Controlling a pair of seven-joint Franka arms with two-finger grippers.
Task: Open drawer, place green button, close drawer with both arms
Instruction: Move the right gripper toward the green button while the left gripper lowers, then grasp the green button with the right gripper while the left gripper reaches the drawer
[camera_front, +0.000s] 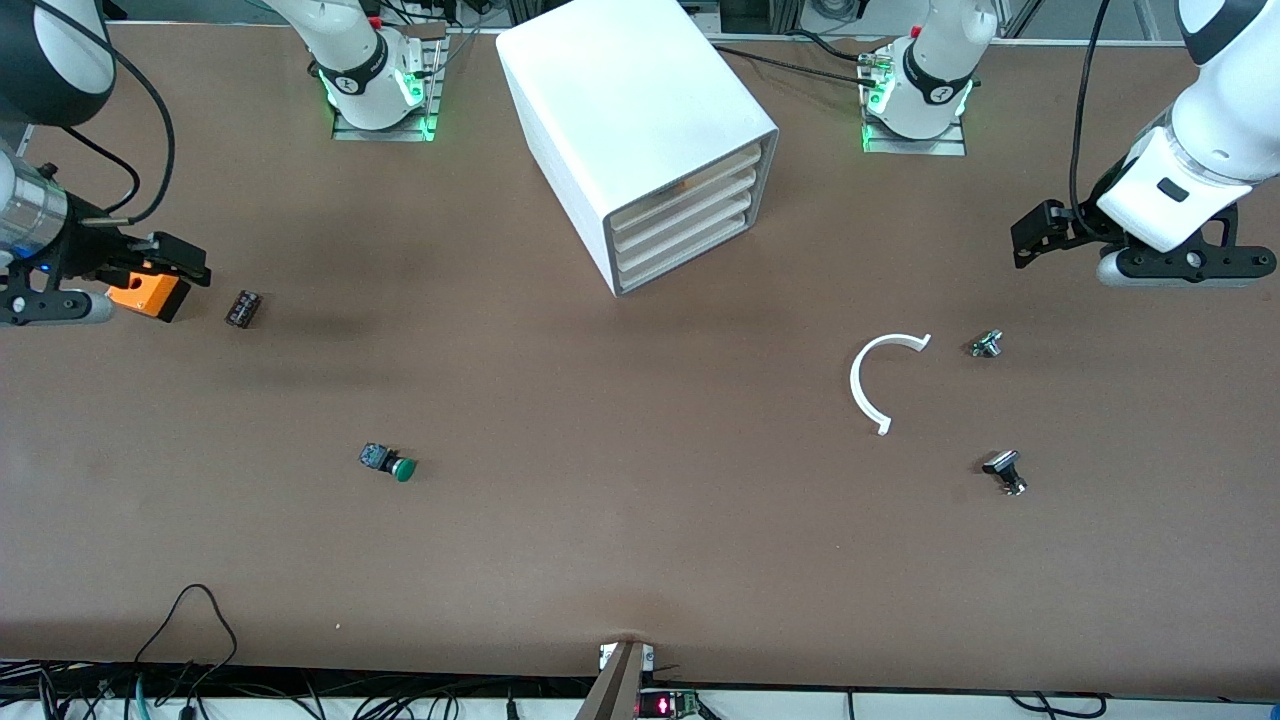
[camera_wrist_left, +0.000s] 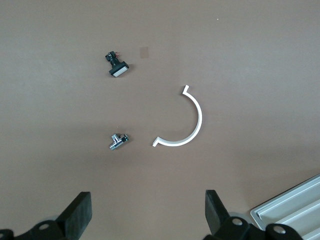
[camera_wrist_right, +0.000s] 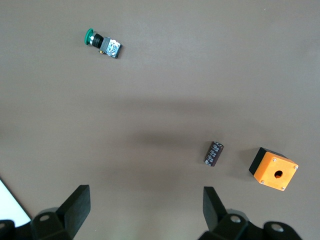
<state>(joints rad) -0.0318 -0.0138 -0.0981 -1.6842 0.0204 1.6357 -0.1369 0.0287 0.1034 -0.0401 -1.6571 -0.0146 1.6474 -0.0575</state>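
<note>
stage: we judge nothing started yet, all 4 drawer fronts flush, both arms waiting up at table ends
left gripper: fingers spread wide, empty, hovering over bare table at left arm's end, near cabinet corner
right gripper: fingers spread wide too, empty, over table at right arm's end, high above and to one side of the orange box
drawer: bottom one of 4 in the white cabinet, shut; cabinet sits skewed, fronts angled toward left arm's end and the front cam
button: green cap, dark body, lying on its side on open table, toward right arm's end, nearer front cam than cabinet, well apart from it
clutter: small black part beside orange box; white C-shaped clip, small silvery fitting and black-capped button at left arm's end
risk 1: we see no handle on drawer fronts, thin lip only, so fingers could slip off or hook the drawer above
risk 2: cabinet looks light and unfixed, pulling may drag whole box instead of sliding drawer
risk 3: button on its side, round cap, may roll or twist when pinched
risk 4: wrong pick, black-capped button is a look-alike
risk 5: both arms meet at drawer, collision if timing off
</note>
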